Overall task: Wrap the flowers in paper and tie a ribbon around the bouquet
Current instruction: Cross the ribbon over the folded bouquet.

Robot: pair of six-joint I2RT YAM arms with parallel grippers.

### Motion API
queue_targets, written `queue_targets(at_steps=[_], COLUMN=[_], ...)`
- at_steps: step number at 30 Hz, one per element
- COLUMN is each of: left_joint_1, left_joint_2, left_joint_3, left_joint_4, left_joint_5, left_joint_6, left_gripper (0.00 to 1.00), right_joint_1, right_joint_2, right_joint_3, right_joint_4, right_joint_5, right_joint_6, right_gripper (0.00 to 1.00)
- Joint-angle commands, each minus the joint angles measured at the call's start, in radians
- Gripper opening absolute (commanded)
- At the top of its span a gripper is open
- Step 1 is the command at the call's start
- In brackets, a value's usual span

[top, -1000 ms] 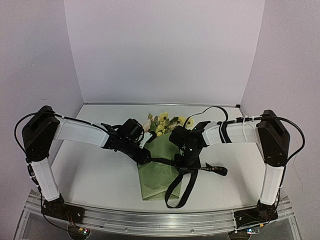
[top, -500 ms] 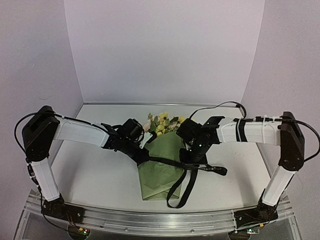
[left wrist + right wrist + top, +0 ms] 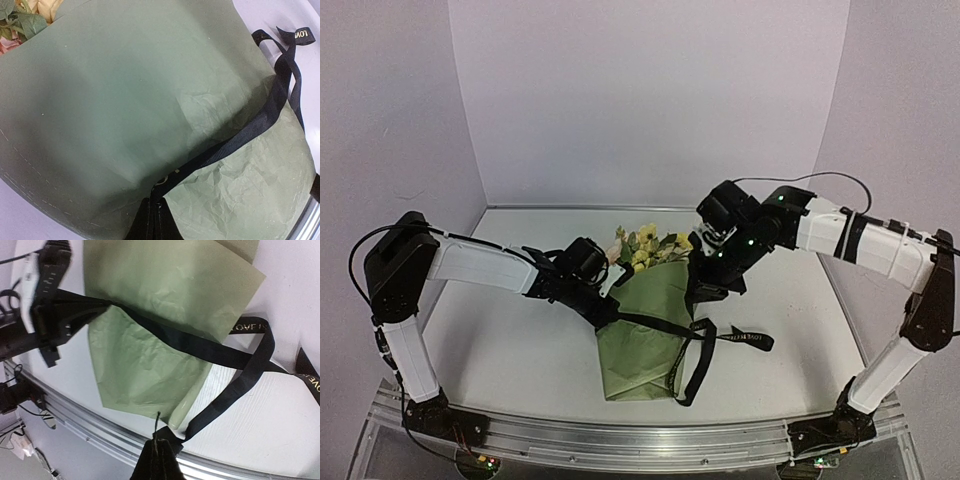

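Quick update on the flower wrap. Going big to small: the table (image 3: 500, 340) has the bouquet (image 3: 642, 335) lying in the middle with its pointed end toward the arms. The right arm is what changed. A second ago it was crouched low over the cone, and now it's swung up and back toward the far right, well above the table. The left arm hasn't budged at all. The paper (image 3: 638, 345) is already folded into its olive cone, and the flowers (image 3: 645, 248) are poking out the far end, so I'd call the wrapping part done. The ribbon (image 3: 655, 323) runs across the front of the cone as a black band. From the right edge one strand climbs up to the raised arm, a loop hangs down toward the near edge, and the lettered tail lies flat off to the right. The left gripper (image 3: 610, 312) is still closed. Its wrist view shows the ribbon (image 3: 240, 140) running straight into its pinched fingertips (image 3: 152, 220) at the left edge of the paper (image 3: 125, 90). The right gripper (image 3: 702, 300) is clamped tight too, with the ribbon (image 3: 200, 347) leading right into its tips in its own view. So I reckon both ends are being pulled apart to tighten the band. I can't tell whether there's an actual knot yet.
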Motion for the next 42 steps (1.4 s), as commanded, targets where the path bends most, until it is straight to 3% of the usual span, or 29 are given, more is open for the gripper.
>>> queue_targets(at_steps=[1,6,11,19,24,31,42], left_joint_1=[-0.002,-0.002,-0.002,-0.003,0.000,0.007,0.011], left_joint_2=[-0.012,-0.021,-0.031,-0.067,-0.087,-0.089,-0.126], left_joint_3=[0.040,0.040,0.040,0.029,0.034,0.035,-0.010], left_joint_4=[0.041,0.048,0.052,0.068,0.072,0.073,0.094], left_joint_5=[0.025,0.030,0.034,0.053,0.057,0.071,0.085], left_joint_6=[-0.002,-0.004,-0.008,-0.030,-0.037,-0.040,-0.052], left_gripper=[0.00,0.00,0.00,0.00,0.00,0.00,0.00], right_joint_1=[-0.043,-0.081,-0.086,-0.053,-0.028,0.002,0.006], right_joint_2=[-0.012,0.046,0.100,0.145,0.224,0.332,0.371], right_joint_3=[0.159,0.330,0.380,0.084,0.006,-0.018,-0.082], right_joint_4=[-0.037,-0.048,-0.041,0.363,0.492,0.557,0.592], right_joint_5=[-0.096,-0.148,-0.166,-0.274,-0.262,-0.264,-0.248], right_joint_6=[-0.006,0.018,0.030,0.172,0.194,0.220,0.204], right_gripper=[0.00,0.00,0.00,0.00,0.00,0.00,0.00])
